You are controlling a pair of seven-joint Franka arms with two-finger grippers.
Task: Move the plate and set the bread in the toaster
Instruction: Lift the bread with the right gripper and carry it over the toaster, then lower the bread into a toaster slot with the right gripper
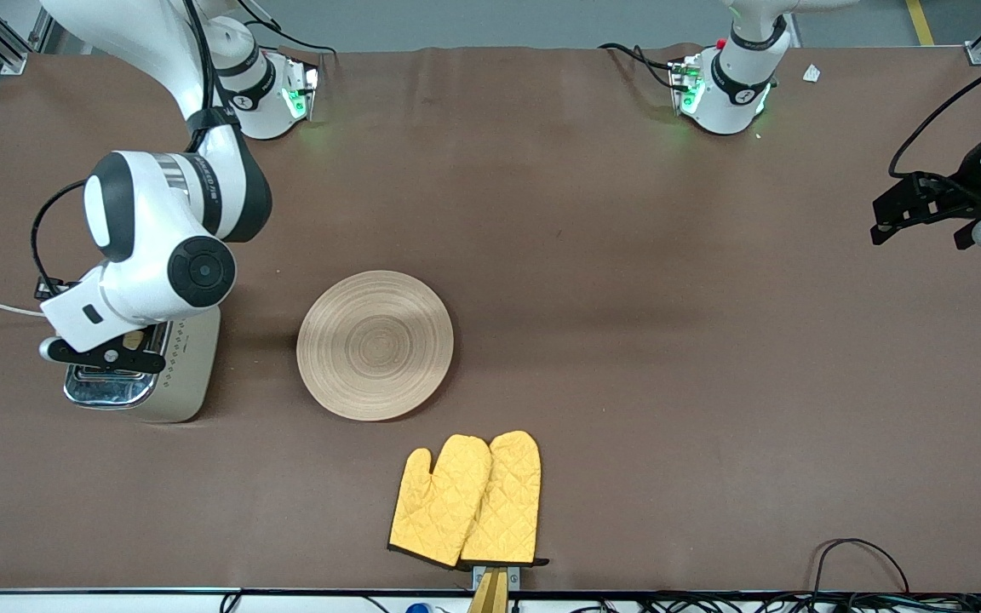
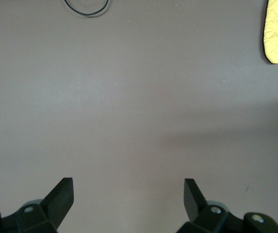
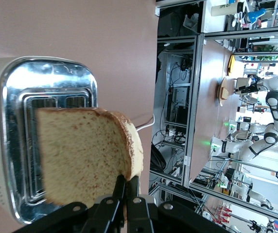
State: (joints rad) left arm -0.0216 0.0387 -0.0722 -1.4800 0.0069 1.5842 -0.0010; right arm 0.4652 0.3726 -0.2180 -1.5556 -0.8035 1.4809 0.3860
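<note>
Brown cloth covers the table (image 1: 627,255) we work at. At the right arm's end stands the toaster (image 1: 169,375), its chrome slots showing nothing inside in the right wrist view. We see the right gripper (image 3: 126,190) over it, fingers pinched narrow on the bread (image 3: 83,155), which hangs above the slots. Next lies the plate (image 1: 375,345), bare, with yellow oven mitts (image 1: 467,500) nearer the front camera. Our left gripper (image 2: 128,194) waits over bare cloth, jaws spread wide, holding nothing.
</note>
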